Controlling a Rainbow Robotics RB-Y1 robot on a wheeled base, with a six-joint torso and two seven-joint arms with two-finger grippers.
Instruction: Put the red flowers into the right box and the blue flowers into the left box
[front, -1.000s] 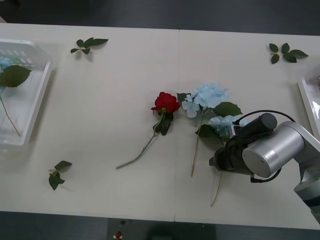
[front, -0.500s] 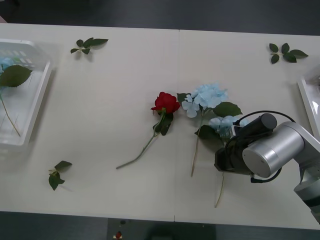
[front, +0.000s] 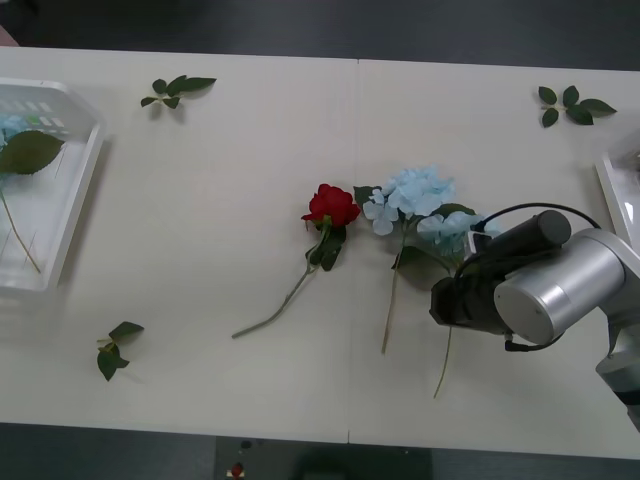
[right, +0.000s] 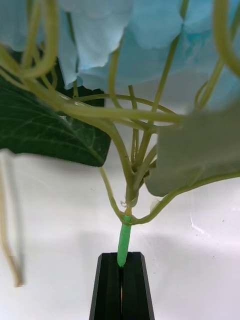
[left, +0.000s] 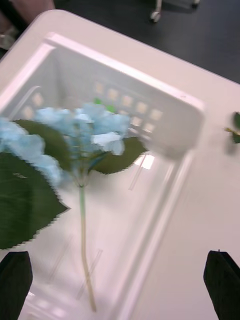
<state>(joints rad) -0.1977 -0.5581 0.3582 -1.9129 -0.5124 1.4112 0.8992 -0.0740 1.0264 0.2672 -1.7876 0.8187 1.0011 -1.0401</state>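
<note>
Right gripper (right: 121, 285): you've clamped the blue flower's (front: 447, 232) stem, centre-right.
Left gripper (left: 120, 280): spread wide, empty.
Left box (front: 85, 175): far left; carry the flower across.

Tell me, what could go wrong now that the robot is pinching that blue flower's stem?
1. The right gripper pinches only the thin stem of one blue flower, so the heavy head might swing or slip out.
2. Its head and leaves touch the other blue flower beside it, so lifting may drag that one along.
3. The left box is far across the table, past the red flower, a long carry for a floppy flower.
</note>
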